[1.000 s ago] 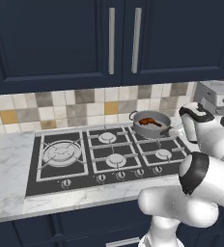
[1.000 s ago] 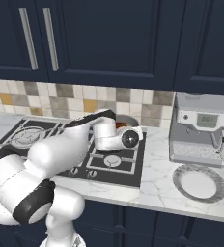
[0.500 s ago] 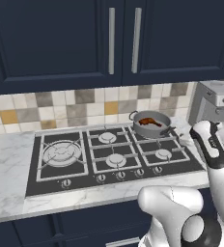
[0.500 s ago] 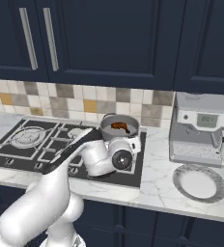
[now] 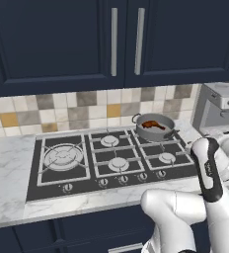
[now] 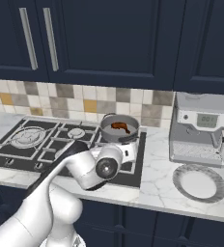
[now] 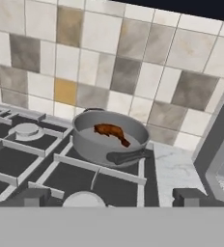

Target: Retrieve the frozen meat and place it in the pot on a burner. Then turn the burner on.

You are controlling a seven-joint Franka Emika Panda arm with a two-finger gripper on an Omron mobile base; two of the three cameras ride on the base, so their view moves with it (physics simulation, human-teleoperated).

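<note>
At the back right of the black cooktop (image 5: 111,158), the frozen meat (image 7: 112,132) lies inside the pot (image 7: 111,136), a reddish-brown lump resting on the grey floor of the pot, a little toward its far side. The pot sits on the grate over the rear right burner, close to the tiled backsplash (image 7: 109,53), with one dark handle pointing toward the hand camera. In front of it, the front right burner (image 5: 166,158) shows bare under its grate, and a row of small knobs (image 5: 122,179) runs along the cooktop's front edge. The gripper (image 7: 109,198) hangs low over the front right part of the cooktop, facing the pot, its two dark fingertips (image 7: 31,197) spread wide apart with nothing between them. To the right of the cooktop, a grey coffee machine (image 6: 201,128) stands on the marble counter (image 6: 157,164), with a white plate (image 6: 199,182) lying in front of it. Dark blue cabinets (image 5: 111,39) hang above.
</note>
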